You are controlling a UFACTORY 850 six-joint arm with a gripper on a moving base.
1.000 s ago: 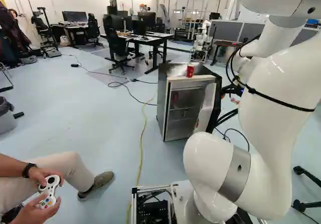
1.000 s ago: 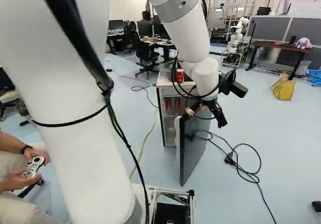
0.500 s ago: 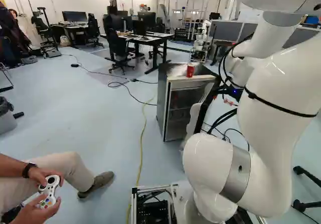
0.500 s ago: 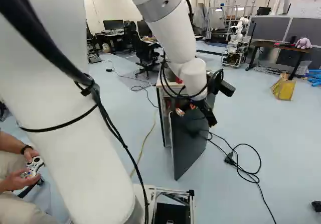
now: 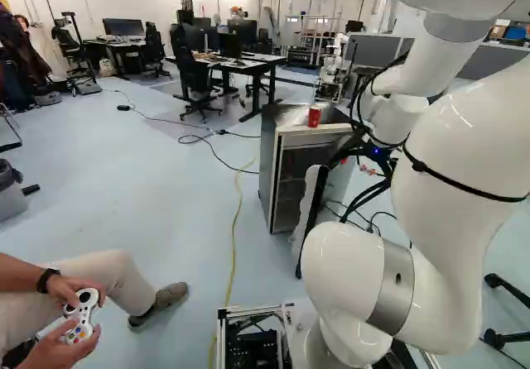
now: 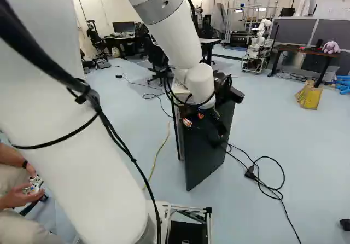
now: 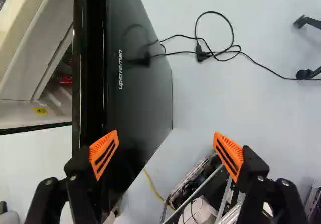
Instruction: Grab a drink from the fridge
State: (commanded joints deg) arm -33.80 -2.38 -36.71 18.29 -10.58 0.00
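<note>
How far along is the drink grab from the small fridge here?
Done: the fridge's glossy black door stands open, with red items, likely cans, showing inside. In hand: the black two-fingered gripper is open and empty, one orange pad by the door's edge, probably pushing the door shut. Left: swinging the door the rest of the way shut.

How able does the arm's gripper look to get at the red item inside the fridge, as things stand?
Probably not directly: the partly open door stands between the open gripper and the red item.
</note>
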